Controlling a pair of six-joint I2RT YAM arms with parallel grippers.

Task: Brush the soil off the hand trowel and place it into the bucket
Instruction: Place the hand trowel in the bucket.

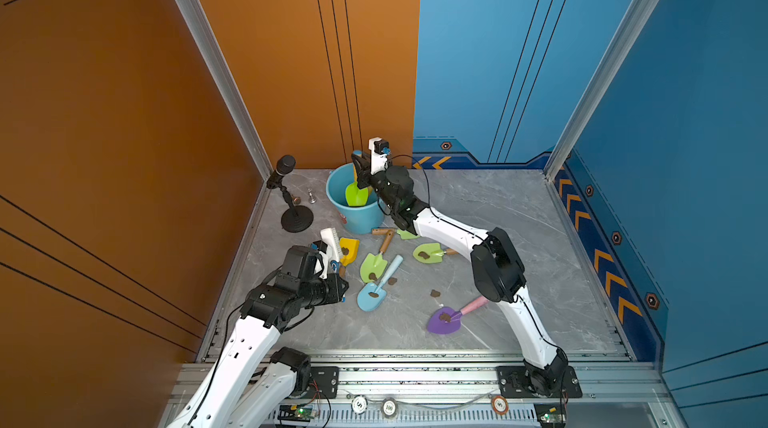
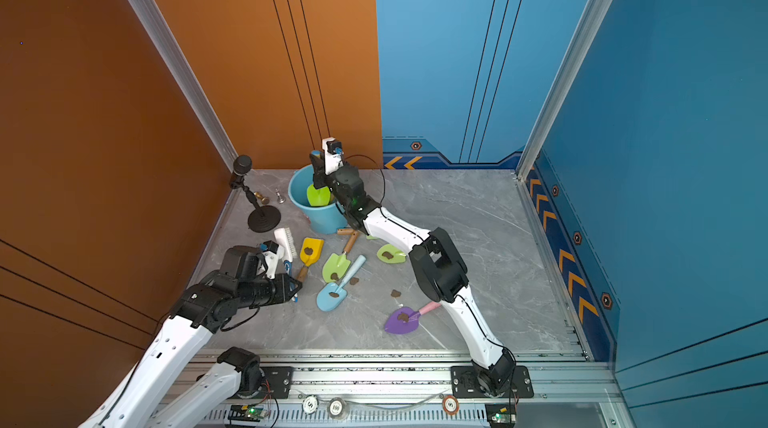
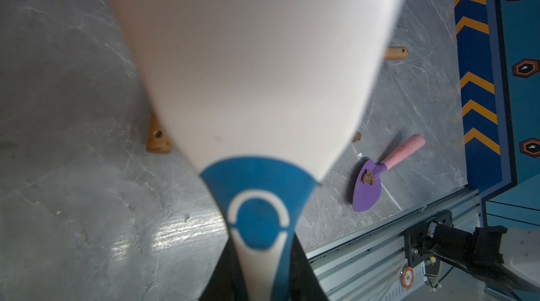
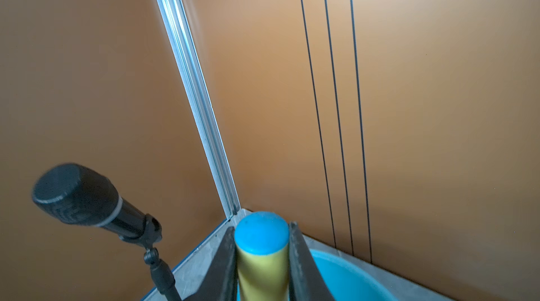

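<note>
The light-blue bucket (image 1: 353, 216) (image 2: 322, 218) (image 4: 344, 279) stands at the back left. My right gripper (image 1: 360, 169) (image 2: 318, 172) (image 4: 262, 226) hangs over it, shut on the blue-capped yellow handle of a hand trowel (image 4: 261, 258). That trowel's green blade (image 1: 356, 194) (image 2: 318, 195) is down inside the bucket. My left gripper (image 1: 329, 263) (image 2: 276, 259) (image 3: 260, 285) is shut on a white brush (image 1: 331, 240) (image 2: 284, 240) (image 3: 257, 65), held above the table's left side. Soil lumps (image 1: 435, 293) lie on the table and on other trowel blades.
More trowels lie mid-table: a yellow scoop (image 1: 348, 250), a green one (image 1: 373, 266), a light-blue one (image 1: 372, 295), another green one (image 1: 428, 253) and a purple one with a pink handle (image 1: 444, 320) (image 3: 367, 188). A microphone on a stand (image 1: 291, 197) (image 4: 81, 197) stands left of the bucket.
</note>
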